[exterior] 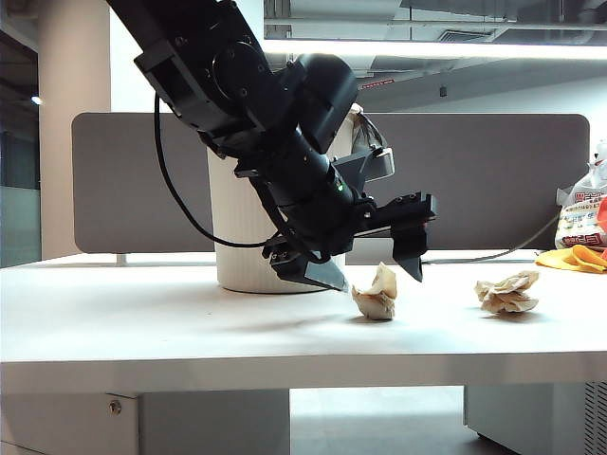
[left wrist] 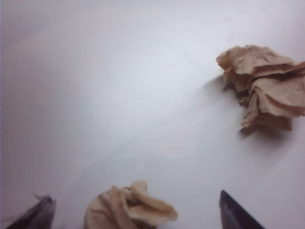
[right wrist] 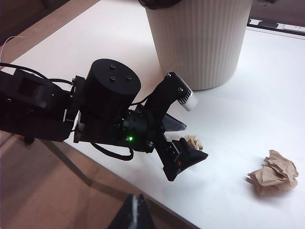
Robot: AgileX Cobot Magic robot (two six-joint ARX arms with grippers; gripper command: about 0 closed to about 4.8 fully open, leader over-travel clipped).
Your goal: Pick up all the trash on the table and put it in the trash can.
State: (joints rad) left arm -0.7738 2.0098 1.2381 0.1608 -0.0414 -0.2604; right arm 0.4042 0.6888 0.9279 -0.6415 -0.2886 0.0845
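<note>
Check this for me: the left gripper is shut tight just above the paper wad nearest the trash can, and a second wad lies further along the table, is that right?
Not quite. The left gripper is open, not shut: the exterior view shows its jaws spread wide, straddling the nearer wad. The rest holds: the second wad lies further along the table from the trash can.

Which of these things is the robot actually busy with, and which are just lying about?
Part of the job:
- near paper wad, between the fingers of the open left claw
- second paper wad, farther right
- white ribbed trash can
- table

Just lying about:
- printed plastic bag
- yellow-orange item
- right claw, idle, barely in view
</note>
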